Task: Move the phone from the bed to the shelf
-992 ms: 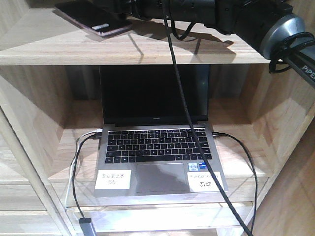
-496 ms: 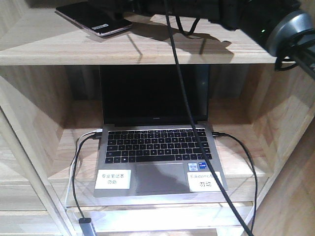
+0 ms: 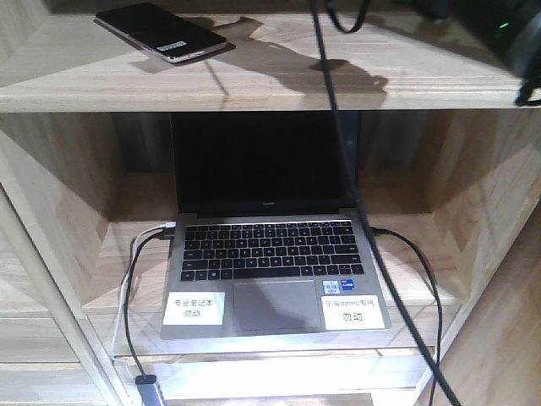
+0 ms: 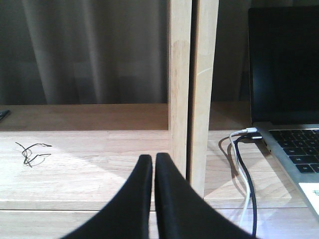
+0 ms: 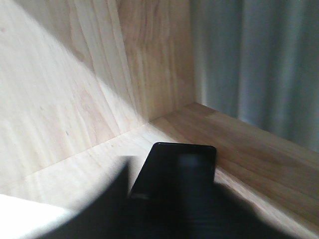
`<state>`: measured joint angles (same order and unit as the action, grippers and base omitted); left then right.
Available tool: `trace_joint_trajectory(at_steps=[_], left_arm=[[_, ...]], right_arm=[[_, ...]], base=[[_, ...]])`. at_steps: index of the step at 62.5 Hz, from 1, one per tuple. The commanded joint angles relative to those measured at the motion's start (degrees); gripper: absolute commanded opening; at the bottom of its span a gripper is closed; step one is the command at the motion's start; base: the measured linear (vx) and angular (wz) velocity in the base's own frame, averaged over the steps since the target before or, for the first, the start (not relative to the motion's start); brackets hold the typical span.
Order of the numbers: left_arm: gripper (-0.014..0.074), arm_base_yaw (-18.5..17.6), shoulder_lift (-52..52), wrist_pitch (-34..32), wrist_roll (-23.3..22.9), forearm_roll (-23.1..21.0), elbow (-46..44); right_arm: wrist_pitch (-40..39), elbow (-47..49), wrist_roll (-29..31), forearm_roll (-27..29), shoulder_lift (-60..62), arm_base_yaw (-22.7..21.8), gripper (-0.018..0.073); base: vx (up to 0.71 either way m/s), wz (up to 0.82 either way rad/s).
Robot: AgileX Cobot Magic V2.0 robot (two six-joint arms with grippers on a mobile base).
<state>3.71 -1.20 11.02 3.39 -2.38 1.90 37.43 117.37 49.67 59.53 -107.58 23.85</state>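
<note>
The phone [image 3: 161, 32], black with a pinkish rim and a white sticker, lies flat on the top board of the light wooden shelf [image 3: 254, 89], nothing touching it. In the right wrist view it [image 5: 174, 159] rests on the board near the corner. My right gripper [image 5: 160, 163] shows there only as blurred dark fingers, spread apart on the near side of the phone. Only part of the right arm [image 3: 507, 34] shows at the front view's top right. My left gripper [image 4: 154, 158] is shut and empty, low in front of a shelf upright [image 4: 192, 89]. The bed is out of view.
An open grey laptop [image 3: 270, 254] fills the compartment below the phone, with cables [image 4: 244, 164] plugged into its sides. A black arm cable [image 3: 355, 211] hangs down across it. A small wire scrap [image 4: 31, 152] lies on the left compartment's board.
The right arm has drawn back up and to the right, almost out of the front view. The phone stays where it lay on the top board.
</note>
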Motion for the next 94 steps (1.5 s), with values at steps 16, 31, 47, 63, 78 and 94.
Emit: trace_joint_trajectory(at_steps=[16, 31, 47, 63, 78, 94], left_arm=[[0.0001, -0.1, -0.4, -4.3, 0.0, -0.5, 0.4], [0.0001, -0.1, -0.4, -4.3, 0.0, -0.5, 0.4], [0.0001, -0.1, -0.4, -4.3, 0.0, -0.5, 0.4], [0.0001, -0.1, -0.4, -4.3, 0.0, -0.5, 0.4], [0.0001, -0.1, -0.4, -4.3, 0.0, -0.5, 0.4], [0.0001, -0.1, -0.4, -4.3, 0.0, -0.5, 0.4]], right_arm=[[-2.1, 0.3, -6.8, -5.8, 8.9, -0.4, -0.0005], [-9.6, -15.4, -4.5, -6.1, 18.8, -0.4, -0.0005], [-16.0, -34.7, 1.0, -5.8, 33.4, -0.4, -0.0005], [-21.3, -52.8, 1.2, -5.7, 49.1, -0.4, -0.0005], [-24.5, -70.6, 2.3, -5.6, 63.7, -0.4, -0.0005], [-27.5, -86.6, 2.1, -5.6, 78.2, -0.4, -0.0005]], base=[[0.00, 0.00], [0.00, 0.00], [0.00, 0.00], [0.00, 0.00], [0.00, 0.00], [0.00, 0.00]])
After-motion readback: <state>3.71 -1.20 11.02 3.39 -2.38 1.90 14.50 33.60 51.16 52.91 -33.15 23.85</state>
